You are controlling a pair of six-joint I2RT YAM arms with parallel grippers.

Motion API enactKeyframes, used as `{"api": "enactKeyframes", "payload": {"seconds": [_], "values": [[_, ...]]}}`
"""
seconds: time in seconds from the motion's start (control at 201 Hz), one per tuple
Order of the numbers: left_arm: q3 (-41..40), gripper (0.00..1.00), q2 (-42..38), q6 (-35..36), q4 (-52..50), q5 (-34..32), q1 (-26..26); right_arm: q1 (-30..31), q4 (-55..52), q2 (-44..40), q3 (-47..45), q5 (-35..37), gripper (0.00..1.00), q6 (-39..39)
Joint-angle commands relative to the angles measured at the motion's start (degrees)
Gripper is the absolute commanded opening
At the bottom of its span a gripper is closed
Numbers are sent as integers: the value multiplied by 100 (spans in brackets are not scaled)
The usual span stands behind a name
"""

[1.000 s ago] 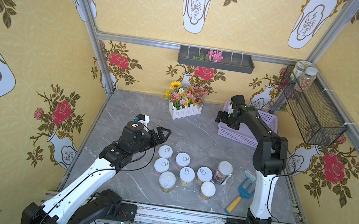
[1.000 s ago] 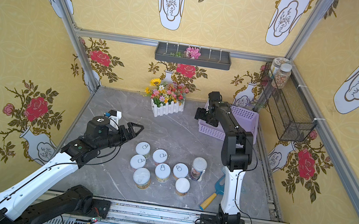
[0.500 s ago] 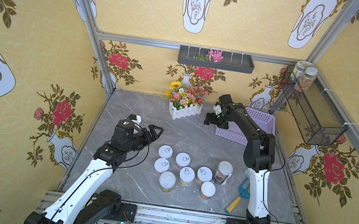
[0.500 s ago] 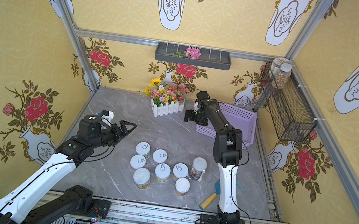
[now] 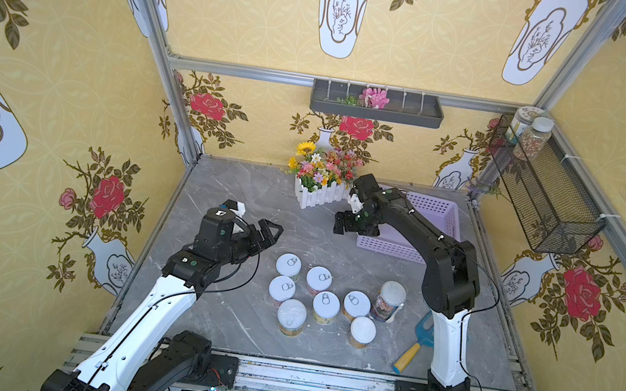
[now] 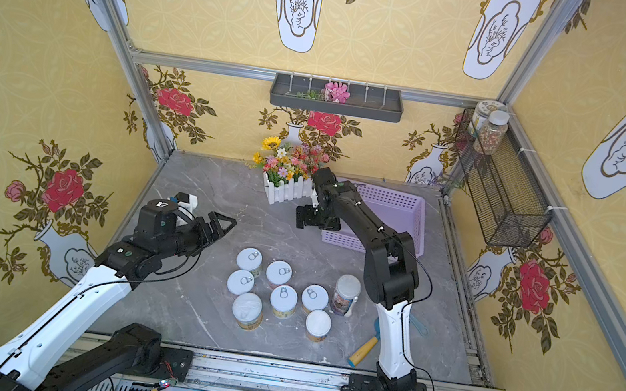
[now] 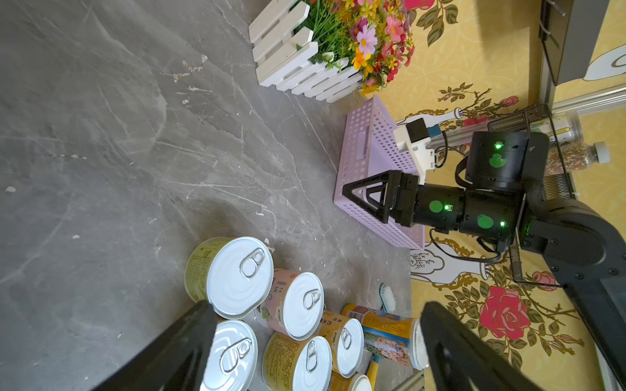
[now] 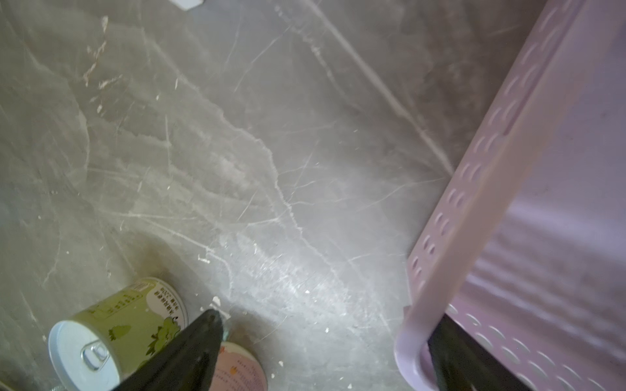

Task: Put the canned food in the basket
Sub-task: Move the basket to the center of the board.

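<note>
Lower centre of both top views, on the grey veined stone-look table (image 5: 243,203): eight cans (image 5: 326,301), short upright cylinders with pastel printed labels, packed in a loose cluster with several touching. All stand on the table, outside the basket (image 5: 387,249). Five have bright metal tops with ring pulls. Two at the lower edge of the cluster have matt white plastic lids. One taller can (image 5: 389,298), also white-lidded, stands at the right end.

Basket: shallow, rectangular, lavender plastic, with walls pierced by rows of round holes and a handle slot in the end wall. It sits at the upper right of the table, well apart from the cans.

Left gripper (image 5: 271,234): black, with triangular open-frame fingers (image 7: 183,345) spread wide and holding nothing. It is left of the cluster, above the table, pointing toward the cans.

Right gripper (image 5: 343,223): black, same finger shape, with fingers (image 8: 189,352) spread wide and the basket's rim between them. It is at the basket's lower left corner, one finger on the basket side of the rounded rim. Contact with the rim cannot be told.

Also present:
- White picket-fence planter (image 5: 317,199) of mixed flowers, just left of the basket.
- Blue tool with a yellow handle (image 5: 408,351), lying right of the cans.
- Black wire-mesh basket (image 5: 545,202) on the right wall, holding two clear white-capped jars (image 5: 530,138) of grains.
- Dark grey long tray (image 5: 399,116) on the back wall.
</note>
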Motion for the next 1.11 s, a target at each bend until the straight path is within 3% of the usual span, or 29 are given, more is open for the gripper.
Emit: {"api": "enactKeyframes", "payload": {"seconds": [0.0, 0.184, 0.418, 0.582, 0.752, 0.911, 1.1], "values": [[64, 100, 122, 109, -71, -117, 3, 314, 186, -124, -126, 144, 97, 318], [60, 100, 290, -95, -10, -116, 52, 917, 384, -174, -209, 191, 97, 695], [-80, 100, 197, -287, 139, 214, 519, 1648, 678, -46, -59, 170, 97, 1096], [-98, 100, 217, -168, 126, 261, 588, 1893, 791, 133, 103, 85, 97, 1185], [38, 100, 467, 267, 196, 380, 521, 1778, 740, -127, -33, 413, 97, 1221], [673, 100, 1082, 716, 106, -415, -306, 1315, 945, -1173, -1066, 827, 97, 1221], [1370, 100, 2160, 935, 341, -455, -884, 304, 933, -2413, -2375, 1247, 97, 1122]]}}
